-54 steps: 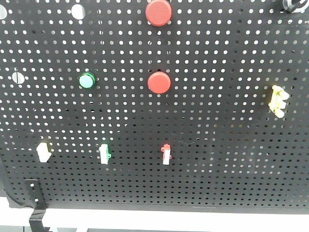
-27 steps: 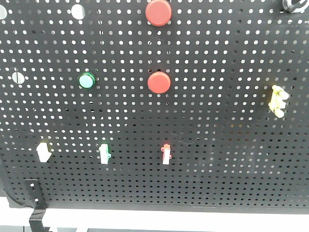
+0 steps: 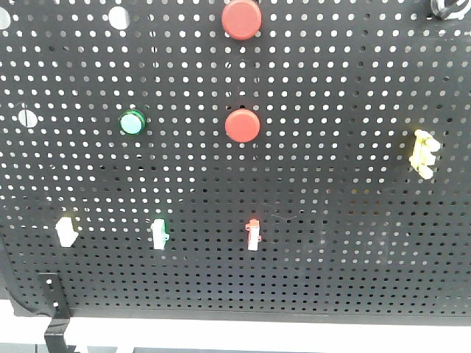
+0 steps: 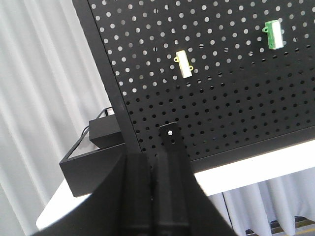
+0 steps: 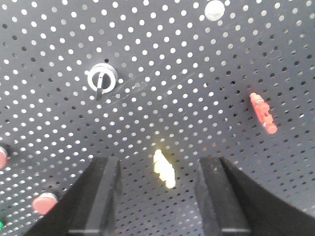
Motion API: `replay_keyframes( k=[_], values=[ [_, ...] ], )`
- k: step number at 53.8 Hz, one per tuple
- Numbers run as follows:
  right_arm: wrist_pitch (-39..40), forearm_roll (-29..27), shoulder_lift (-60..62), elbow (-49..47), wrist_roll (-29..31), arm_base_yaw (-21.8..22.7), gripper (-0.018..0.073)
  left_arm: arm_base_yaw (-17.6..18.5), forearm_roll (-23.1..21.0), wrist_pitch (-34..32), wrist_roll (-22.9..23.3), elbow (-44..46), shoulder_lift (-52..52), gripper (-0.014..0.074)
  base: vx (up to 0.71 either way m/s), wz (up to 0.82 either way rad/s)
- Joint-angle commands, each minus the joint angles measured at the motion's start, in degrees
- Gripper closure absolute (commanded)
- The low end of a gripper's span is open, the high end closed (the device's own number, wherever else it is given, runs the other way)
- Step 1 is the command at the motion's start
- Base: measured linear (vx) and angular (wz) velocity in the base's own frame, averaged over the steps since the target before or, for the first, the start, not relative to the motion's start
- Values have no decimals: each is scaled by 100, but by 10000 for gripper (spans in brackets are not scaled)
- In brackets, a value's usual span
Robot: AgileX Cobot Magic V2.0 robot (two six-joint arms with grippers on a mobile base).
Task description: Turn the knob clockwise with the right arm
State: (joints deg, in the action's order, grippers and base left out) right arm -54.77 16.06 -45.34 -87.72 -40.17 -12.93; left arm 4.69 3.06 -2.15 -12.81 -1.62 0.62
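Note:
The knob, small, round and black with a pale silvery ring, sits on the black pegboard up and left of my right gripper. That gripper is open, its two dark fingers apart from the board with nothing between them; the knob lies well beyond the fingertips. In the front view only an edge of the knob shows at the top right corner. My left gripper is shut and empty, low by the pegboard's left edge.
Two big red buttons, a green button and a yellow pronged piece are on the board. Small white, green and red switches sit lower. A black box stands behind the board.

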Motion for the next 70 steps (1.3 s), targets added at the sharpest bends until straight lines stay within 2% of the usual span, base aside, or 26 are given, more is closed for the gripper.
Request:
replay_keyframes(
  k=[1, 5, 11, 16, 23, 28, 35, 51, 58, 64, 70],
  values=[
    [519, 306, -17, -132, 90, -6, 141, 45, -30, -431, 22, -188, 98, 603, 0, 0],
    [538, 314, 65, -97, 175, -6, 155, 45, -30, -431, 22, -188, 98, 603, 0, 0],
    [988, 322, 436, 432, 806, 45, 232, 45, -30, -431, 22, -188, 98, 603, 0, 0],
    [1609, 256, 938, 1181, 1613, 320, 354, 45, -30, -431, 22, -188, 98, 603, 0, 0],
    [2436, -86, 1714, 2574, 2810, 886, 570, 45, -30, -431, 22, -188, 98, 603, 0, 0],
    [2778, -504, 2302, 3493, 3383, 1155, 572, 45, -30, -431, 22, -188, 98, 603, 0, 0],
    [3130, -779, 3122, 4732, 3755, 1374, 571, 45, -30, -431, 22, -188, 98, 603, 0, 0],
    [3453, -793, 4694, 7146, 3826, 1375, 569, 45, -30, -431, 22, -188, 98, 603, 0, 0],
    [3582, -1270, 4640, 7776, 3920, 1369, 570, 45, -30, -425, 22, -188, 98, 603, 0, 0],
    [4089, -1413, 4640, 8245, 3980, 1369, 570, 45, -30, -425, 22, -188, 98, 603, 0, 0],
    [4995, -1413, 4640, 8707, 3980, 1369, 570, 45, -30, -425, 22, -188, 98, 603, 0, 0]
  ],
)
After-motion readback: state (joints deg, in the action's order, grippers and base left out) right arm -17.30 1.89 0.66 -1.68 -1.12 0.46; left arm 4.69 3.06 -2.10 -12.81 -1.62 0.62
